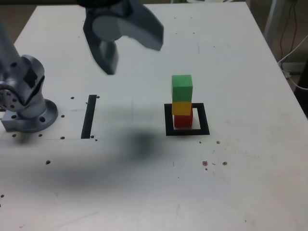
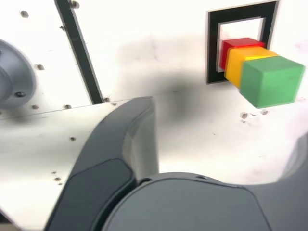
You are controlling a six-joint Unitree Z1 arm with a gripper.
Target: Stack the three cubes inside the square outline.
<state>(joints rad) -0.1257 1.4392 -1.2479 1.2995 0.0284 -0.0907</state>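
Claw (image 1: 132, 50) wide open, holding nothing, raised above the table (image 1: 250, 183), at roughly 10 o'clock from the stack in the exterior view. Stack sits inside the square outline (image 1: 168, 126): red cube (image 1: 183, 121) at bottom, yellow cube (image 1: 182, 108) on it, green cube (image 1: 182, 87) on top. Black strip (image 1: 89, 116) at 9 o'clock, well apart.

We count three cubes: one green cube (image 1: 182, 86), one yellow cube (image 1: 182, 108), one red cube (image 1: 183, 121); one square outline (image 1: 168, 120); one black strip (image 1: 89, 116).
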